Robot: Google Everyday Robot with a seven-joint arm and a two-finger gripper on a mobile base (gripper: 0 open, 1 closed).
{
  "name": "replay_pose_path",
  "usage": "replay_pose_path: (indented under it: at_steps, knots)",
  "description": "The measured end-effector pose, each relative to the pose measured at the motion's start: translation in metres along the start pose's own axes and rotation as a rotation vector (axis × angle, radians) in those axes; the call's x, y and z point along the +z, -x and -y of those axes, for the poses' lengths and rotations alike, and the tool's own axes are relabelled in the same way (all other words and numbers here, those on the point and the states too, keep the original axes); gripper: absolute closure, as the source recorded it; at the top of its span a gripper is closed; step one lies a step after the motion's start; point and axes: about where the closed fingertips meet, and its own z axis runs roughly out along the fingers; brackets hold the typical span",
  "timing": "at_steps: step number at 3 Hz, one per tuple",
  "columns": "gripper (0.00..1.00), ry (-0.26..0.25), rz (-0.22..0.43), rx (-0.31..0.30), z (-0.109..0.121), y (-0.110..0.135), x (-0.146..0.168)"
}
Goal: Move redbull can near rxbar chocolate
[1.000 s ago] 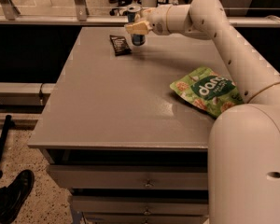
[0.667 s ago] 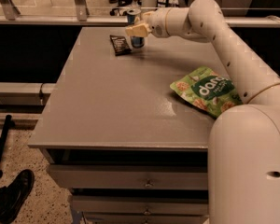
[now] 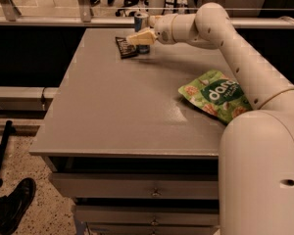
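The redbull can (image 3: pixel 141 21), blue and silver, stands upright at the far edge of the grey table (image 3: pixel 122 111). The rxbar chocolate (image 3: pixel 125 47), a small dark flat wrapper, lies just left of the can, almost touching it. My gripper (image 3: pixel 141 37) reaches in from the right and is open at the can's lower half. One pale finger (image 3: pixel 137 36) crosses the front of the can and the other is hidden behind it. The can's base rests on or just above the table.
A large green snack bag (image 3: pixel 216 96) lies at the table's right side, partly under my arm. A rail and glass run behind the table's far edge. Drawers sit below the front edge. A person's shoe (image 3: pixel 12 204) is on the floor at lower left.
The gripper and can have shifted slightly lower beside the bar, and the can's silver top now shows above the fingers. The bar and the green bag have not moved.
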Motion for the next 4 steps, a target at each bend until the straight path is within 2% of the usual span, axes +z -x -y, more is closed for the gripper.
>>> replay_pose_path:
  at_steps: [1,2,3,4]
  knots:
    - [0.0,-0.007,-0.004,-0.003,0.0,0.001,-0.007]
    - [0.0,-0.037,-0.006,-0.056,0.004,0.02,-0.045]
    - [0.0,-0.109,-0.013,-0.112,0.011,0.04,-0.118]
    - [0.0,-0.131,-0.015,-0.119,0.015,0.043,-0.136]
